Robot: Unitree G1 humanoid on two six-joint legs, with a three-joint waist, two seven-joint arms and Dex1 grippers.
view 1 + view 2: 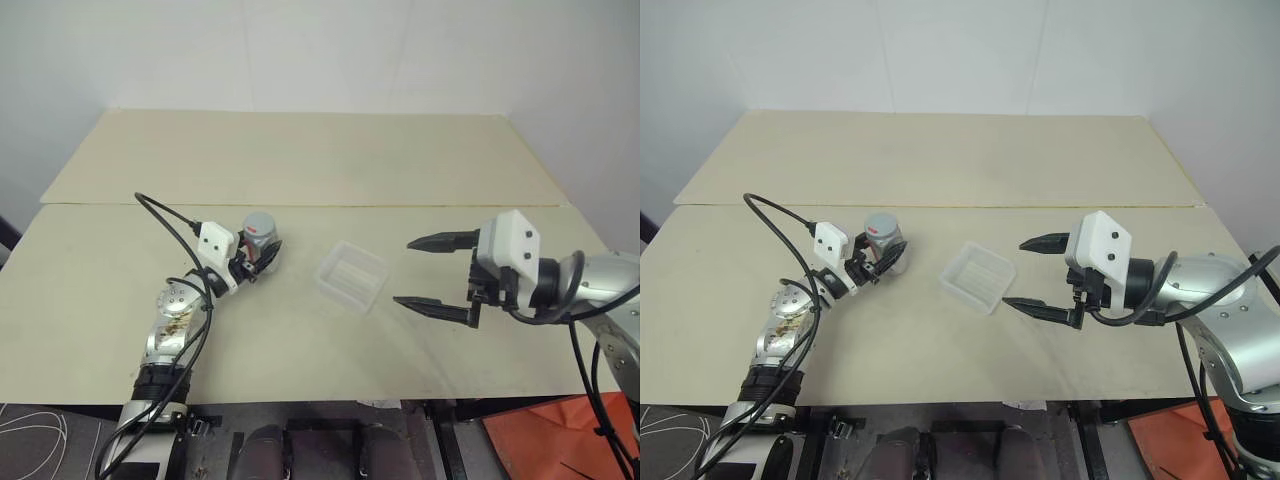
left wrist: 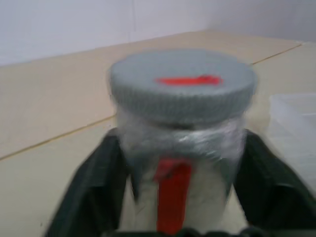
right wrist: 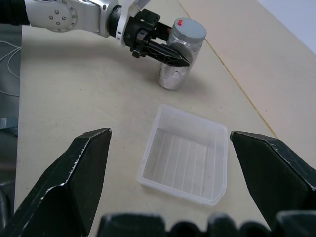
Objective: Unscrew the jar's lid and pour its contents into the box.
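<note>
Standing on the table (image 1: pixel 300 170), the scene puts me at the very first step: my left gripper (image 1: pixel 262 262) is clamped on the jar (image 3: pixel 177 59), fingers pressed against both sides of its clear body below the cap, and the jar rests upright on the surface. The box (image 1: pixel 351 277) lies empty between my two grippers, just beside the jar and nearer my right gripper (image 1: pixel 437 272), which hovers above the table with its jaws spread wide and nothing in them. The lid (image 2: pixel 181 84) is screwed on, its red mark facing my left wrist. Next, I judge, my right gripper must reach over the box, close around the lid and twist.
</note>
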